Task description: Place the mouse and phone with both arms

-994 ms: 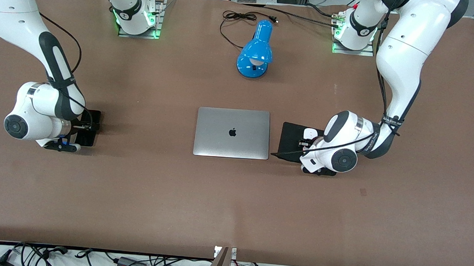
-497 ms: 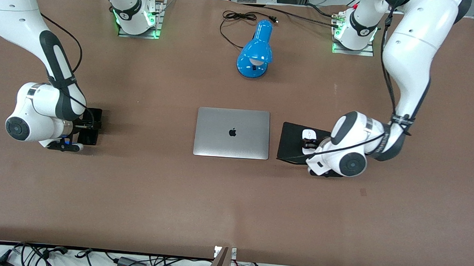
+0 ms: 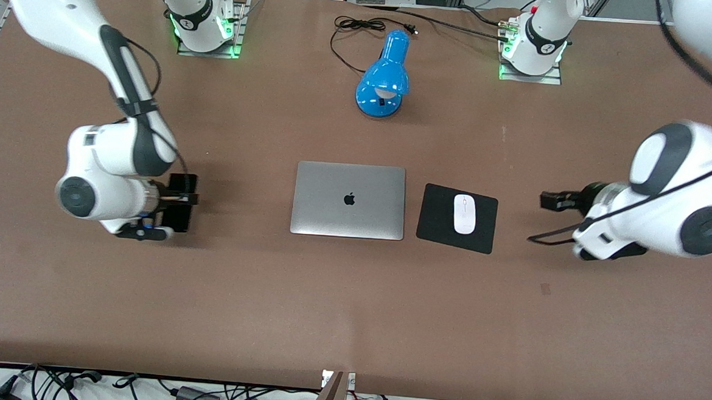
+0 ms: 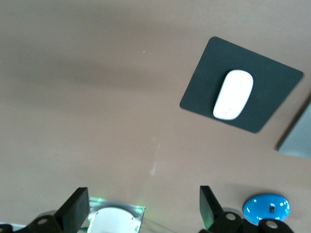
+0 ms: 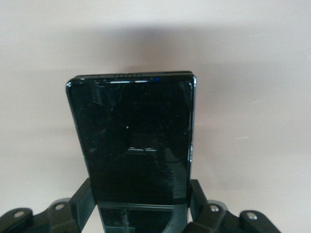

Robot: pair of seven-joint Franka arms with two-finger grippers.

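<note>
The phone [image 5: 131, 141] is pinched across its width, near one short end, by the right gripper [image 5: 141, 194], over the desk [image 3: 351, 297] toward the right arm's end, well apart from the laptop [image 3: 348, 200]. Most of its glossy black slab sticks out past the fingers [image 5: 197, 194], one on each long edge. It looks stiff, thin and light, but that smooth glass and those narrow edges are likely slippery, and the face would be fragile if it dropped flat; a hold nearer its middle would probably tip less, so it wants lowering gently.

The mouse [image 3: 464, 213] lies free on the black mouse pad [image 3: 437, 213], just beside the laptop toward the left arm's end. It looks light, rigid and smooth, best taken across its two long sides.

The left gripper [image 4: 143, 211] hangs over bare desk between the pad and the left arm's end, its fingers [image 4: 208, 206] spread wide and empty.

A blue lamp [image 3: 385, 76] lies farther from the front camera than the laptop.
</note>
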